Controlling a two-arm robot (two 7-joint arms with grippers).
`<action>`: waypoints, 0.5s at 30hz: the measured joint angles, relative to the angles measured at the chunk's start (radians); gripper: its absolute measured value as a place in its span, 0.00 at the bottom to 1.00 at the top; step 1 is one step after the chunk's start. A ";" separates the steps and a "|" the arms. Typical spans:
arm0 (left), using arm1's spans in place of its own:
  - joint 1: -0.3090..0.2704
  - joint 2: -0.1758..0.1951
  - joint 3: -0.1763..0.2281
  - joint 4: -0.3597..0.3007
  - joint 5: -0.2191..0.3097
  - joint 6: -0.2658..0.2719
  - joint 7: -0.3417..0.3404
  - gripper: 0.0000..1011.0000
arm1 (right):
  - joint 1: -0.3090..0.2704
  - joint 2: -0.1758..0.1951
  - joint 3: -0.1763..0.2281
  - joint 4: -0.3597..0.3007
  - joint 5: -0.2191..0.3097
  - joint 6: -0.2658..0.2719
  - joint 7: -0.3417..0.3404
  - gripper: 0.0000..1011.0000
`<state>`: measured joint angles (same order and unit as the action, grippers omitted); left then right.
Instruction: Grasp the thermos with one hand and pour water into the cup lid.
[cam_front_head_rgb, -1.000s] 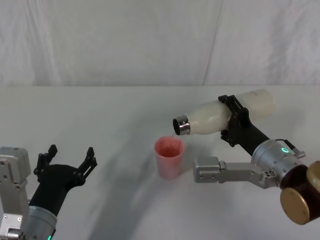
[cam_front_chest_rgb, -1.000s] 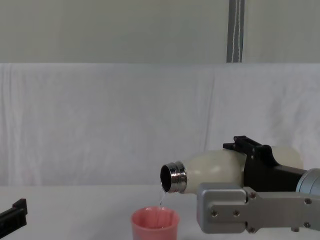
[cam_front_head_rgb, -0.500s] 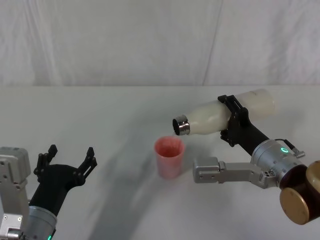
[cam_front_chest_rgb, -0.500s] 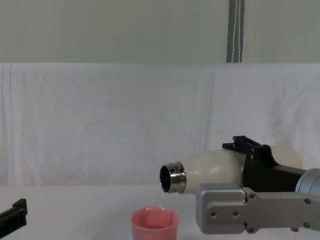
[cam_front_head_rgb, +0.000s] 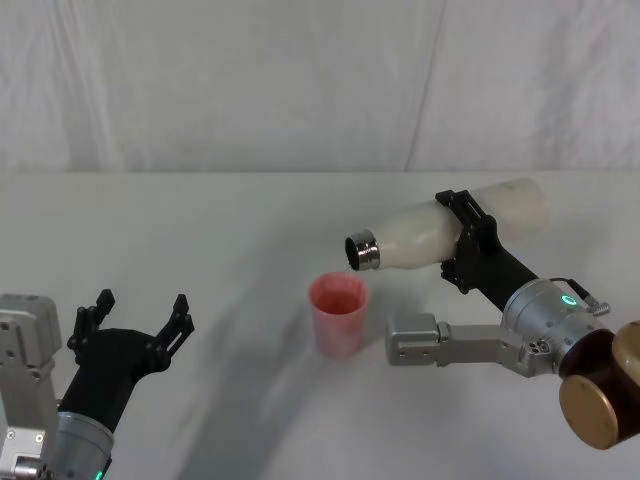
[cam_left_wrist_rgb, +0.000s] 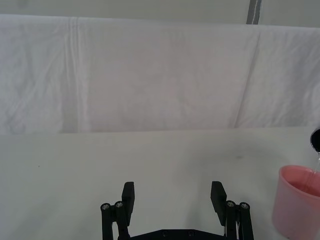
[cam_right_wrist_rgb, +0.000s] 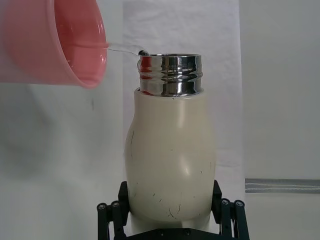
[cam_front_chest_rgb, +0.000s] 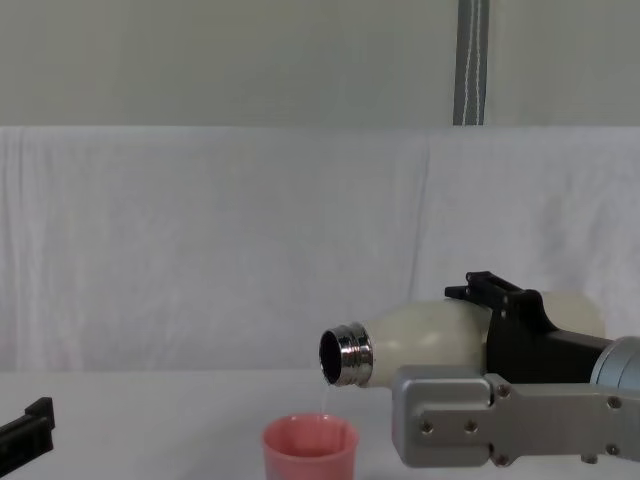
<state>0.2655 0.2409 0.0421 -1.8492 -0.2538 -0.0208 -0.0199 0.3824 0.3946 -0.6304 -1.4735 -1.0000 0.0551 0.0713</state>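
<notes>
The right gripper (cam_front_head_rgb: 468, 238) was clamped around the middle of the thermos (cam_front_head_rgb: 440, 232), its black fingers (cam_right_wrist_rgb: 111, 212) pressed against the matte cream body on both sides. The bottle lay nearly on its side above the table (cam_front_head_rgb: 220, 230), its rounded shoulder narrowing to a shiny, threaded steel neck that pointed away from the gripper toward the robot's left and slightly down. A thin, clear thread of water (cam_right_wrist_rgb: 122, 49) ran from the neck's lip. Just below and beyond the neck stood the cup lid (cam_front_head_rgb: 339, 315), a small, smooth pink cup, slightly tapered, upright on the white cloth-covered table. Well off to the left, the left gripper (cam_front_head_rgb: 133, 325) hovered low over the table, its black fingers spread wide and empty.
</notes>
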 joint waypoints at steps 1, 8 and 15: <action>0.000 0.000 0.000 0.000 0.000 0.000 0.000 0.99 | 0.000 0.000 0.000 0.000 0.000 0.000 0.000 0.94; 0.000 0.000 0.000 0.000 0.000 0.000 0.000 0.99 | -0.004 0.000 0.002 -0.002 0.003 0.001 0.000 0.94; 0.000 0.000 0.000 0.000 0.000 0.000 0.000 0.99 | -0.015 -0.008 0.021 -0.008 0.039 -0.008 -0.010 0.94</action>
<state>0.2654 0.2410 0.0422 -1.8492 -0.2538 -0.0208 -0.0199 0.3672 0.3861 -0.6096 -1.4820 -0.9612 0.0470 0.0618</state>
